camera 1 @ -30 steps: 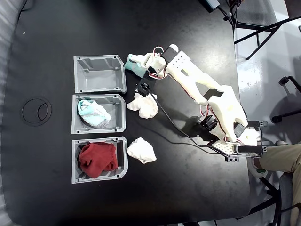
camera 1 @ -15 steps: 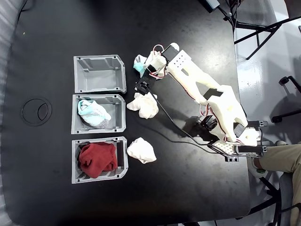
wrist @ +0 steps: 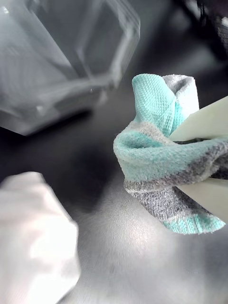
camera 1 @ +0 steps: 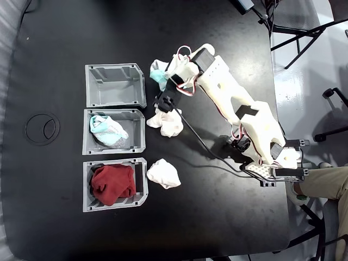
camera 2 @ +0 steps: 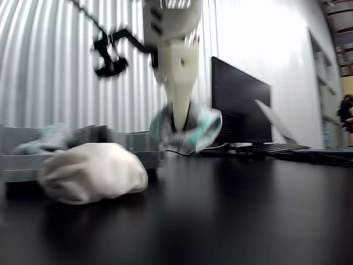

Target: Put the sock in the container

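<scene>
Grey plastic, the container (camera 1: 115,85) stands empty at the left of the fixed view, top of three alike; in the wrist view it is blurred and cut off at the upper left; just right of it the sock (camera 1: 158,73), mint and grey, is gripped tight by the fingers (wrist: 202,127) of the gripper (camera 1: 165,75), its right part hidden behind them; its long axis cannot be told; the other view, blurred, shows it clear of the tabletop (camera 2: 231,210); a white sock ball (camera 1: 167,122) lies below the arm.
</scene>
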Tool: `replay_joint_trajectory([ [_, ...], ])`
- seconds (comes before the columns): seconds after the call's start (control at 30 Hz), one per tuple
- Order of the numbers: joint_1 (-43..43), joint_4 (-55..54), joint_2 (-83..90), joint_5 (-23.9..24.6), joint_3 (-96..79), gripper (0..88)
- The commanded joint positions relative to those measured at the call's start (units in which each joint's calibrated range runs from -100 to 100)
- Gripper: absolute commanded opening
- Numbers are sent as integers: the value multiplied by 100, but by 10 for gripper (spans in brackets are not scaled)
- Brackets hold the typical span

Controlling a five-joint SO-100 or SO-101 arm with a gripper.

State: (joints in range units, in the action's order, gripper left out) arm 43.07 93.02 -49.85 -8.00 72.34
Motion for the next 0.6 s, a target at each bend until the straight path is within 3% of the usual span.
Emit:
replay_joint_trajectory([
  [0.0, -517, 450, 832, 30, 466, 14],
  [0.57, -2996, 314, 1560, 30, 466, 14],
])
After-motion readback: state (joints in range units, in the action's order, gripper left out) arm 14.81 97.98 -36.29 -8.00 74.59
